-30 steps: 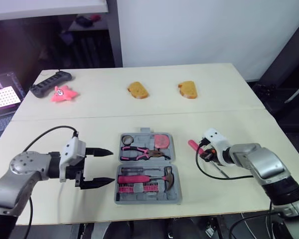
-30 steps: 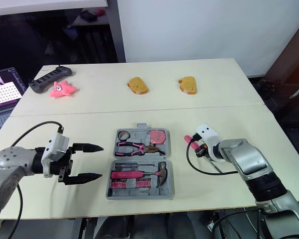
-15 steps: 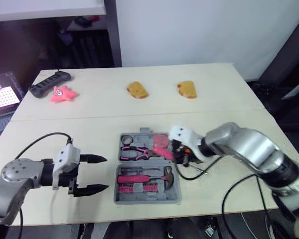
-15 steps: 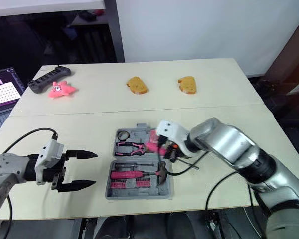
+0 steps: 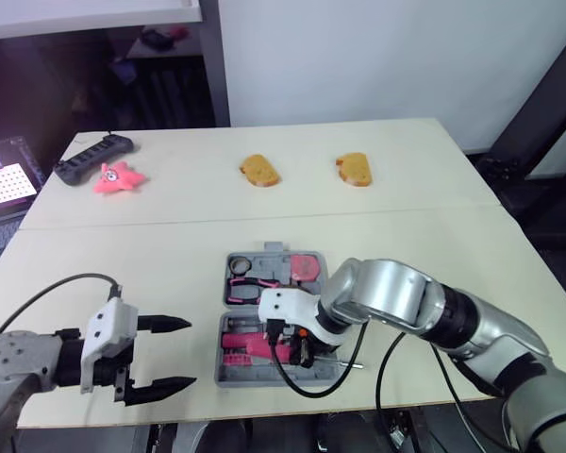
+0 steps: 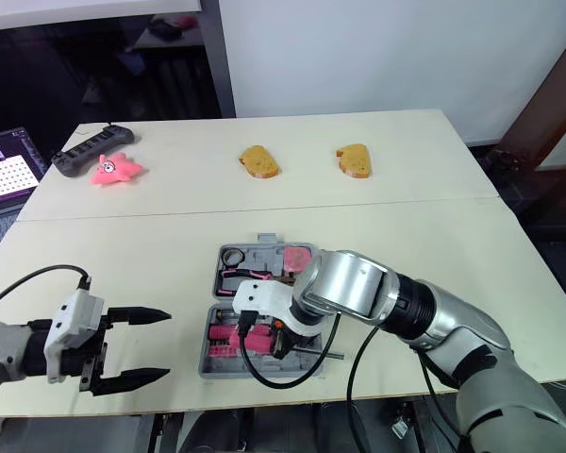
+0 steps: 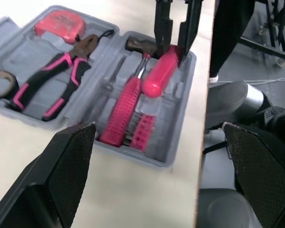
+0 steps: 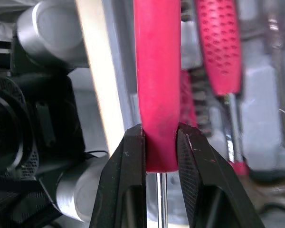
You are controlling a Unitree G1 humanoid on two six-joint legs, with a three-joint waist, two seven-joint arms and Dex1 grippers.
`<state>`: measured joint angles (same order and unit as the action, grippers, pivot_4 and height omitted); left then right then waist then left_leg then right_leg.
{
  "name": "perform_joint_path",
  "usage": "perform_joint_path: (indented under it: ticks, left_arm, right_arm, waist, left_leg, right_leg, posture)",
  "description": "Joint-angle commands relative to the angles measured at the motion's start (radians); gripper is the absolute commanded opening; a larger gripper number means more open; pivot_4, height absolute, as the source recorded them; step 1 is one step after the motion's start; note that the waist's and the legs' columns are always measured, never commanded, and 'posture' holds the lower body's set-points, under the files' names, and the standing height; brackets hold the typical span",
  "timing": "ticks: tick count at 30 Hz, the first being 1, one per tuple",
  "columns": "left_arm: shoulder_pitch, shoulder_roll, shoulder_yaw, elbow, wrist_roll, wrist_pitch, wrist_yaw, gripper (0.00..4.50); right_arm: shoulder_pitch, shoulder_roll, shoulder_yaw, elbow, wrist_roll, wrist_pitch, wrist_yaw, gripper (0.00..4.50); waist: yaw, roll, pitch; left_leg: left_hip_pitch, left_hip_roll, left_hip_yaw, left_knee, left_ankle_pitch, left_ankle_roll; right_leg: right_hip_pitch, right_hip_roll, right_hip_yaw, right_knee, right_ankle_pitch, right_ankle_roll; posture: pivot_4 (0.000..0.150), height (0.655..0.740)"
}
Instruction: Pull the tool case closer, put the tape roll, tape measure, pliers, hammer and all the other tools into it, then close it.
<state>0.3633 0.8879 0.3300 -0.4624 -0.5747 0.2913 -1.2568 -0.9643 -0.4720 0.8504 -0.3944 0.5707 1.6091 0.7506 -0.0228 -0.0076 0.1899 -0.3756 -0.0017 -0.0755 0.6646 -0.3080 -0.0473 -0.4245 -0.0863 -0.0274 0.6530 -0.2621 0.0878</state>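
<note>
The left gripper (image 5: 191, 353) hovered by the table's (image 5: 509, 255) front-left corner, fingers spread wide. The right arm (image 5: 396, 297) bent inward along the front edge, its gripper (image 8: 160, 129) clamped on a screwdriver (image 8: 156, 71).

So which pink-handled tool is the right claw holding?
The smooth-handled screwdriver, pinched in the right claw. The hammer beside it has a dotted grip, and the pliers lie apart, ungripped.

Table (image 5: 170, 255): pale cream, two tops met at a seam (image 5: 123, 225) | Wall (image 5: 358, 57): plain white, stood behind far edge | Post (image 5: 215, 57): dark upright beside wall | Floor (image 5: 538, 189): dark, lay right of table | Light: even
</note>
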Motion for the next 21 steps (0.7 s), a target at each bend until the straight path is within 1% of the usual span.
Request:
perform_joint_path:
  ticks: [1, 3, 9, 12, 21]
  left_arm:
    - [0.047, -0.009, 0.045, -0.057, -0.015, 0.009, 0.025, 4.5]
    - [0.076, -0.02, 0.059, -0.086, -0.024, 0.018, 0.042, 4.5]
    - [0.167, -0.044, 0.094, -0.117, 0.012, -0.011, 0.062, 4.5]
    - [0.208, -0.054, 0.108, -0.124, 0.027, -0.024, 0.068, 4.5]
    - [0.282, -0.077, 0.152, -0.134, 0.043, -0.048, 0.071, 4.5]
  right_arm:
    - [-0.037, 0.026, 0.041, 0.004, 0.013, -0.004, -0.005, 0.43]
    - [-0.057, 0.032, 0.077, 0.021, 0.005, -0.025, 0.001, 0.43]
    - [-0.103, 0.1, 0.137, 0.08, -0.002, -0.071, 0.007, 0.43]
    - [-0.122, 0.124, 0.187, 0.116, -0.03, -0.116, 0.007, 0.43]
    - [-0.139, 0.19, 0.256, 0.213, -0.089, -0.197, 0.014, 0.43]
  waist:
    - [0.0, 0.0, 0.0]
    - [0.001, 0.0, 0.0]
    - [0.002, 0.0, 0.0]
    - [0.0, 0.0, 0.0]
    - [0.001, 0.0, 0.0]
  left_leg:
    - [0.0, 0.0, 0.0, 0.0, 0.0, 0.0]
    - [0.0, 0.0, 0.0, 0.0, 0.0, 0.0]
    - [0.0, 0.0, 0.0, 0.0, 0.0, 0.0]
    - [0.0, 0.0, 0.0, 0.0, 0.0, 0.0]
    - [0.0, 0.0, 0.0, 0.0, 0.0, 0.0]
  right_leg:
    - [0.0, 0.0, 0.0, 0.0, 0.0, 0.0]
    - [0.0, -0.001, 0.0, 0.0, 0.0, 0.0]
    - [0.0, 0.0, 0.0, 0.0, 0.0, 0.0]
    - [0.0, 0.0, 0.0, 0.0, 0.0, 0.0]
    - [0.0, 0.0, 0.0, 0.0, 0.0, 0.0]
  posture:
    - [0.15, 0.74]
    - [0.15, 0.74]
    - [0.15, 0.74]
    - [0.15, 0.74]
    - [0.15, 0.74]
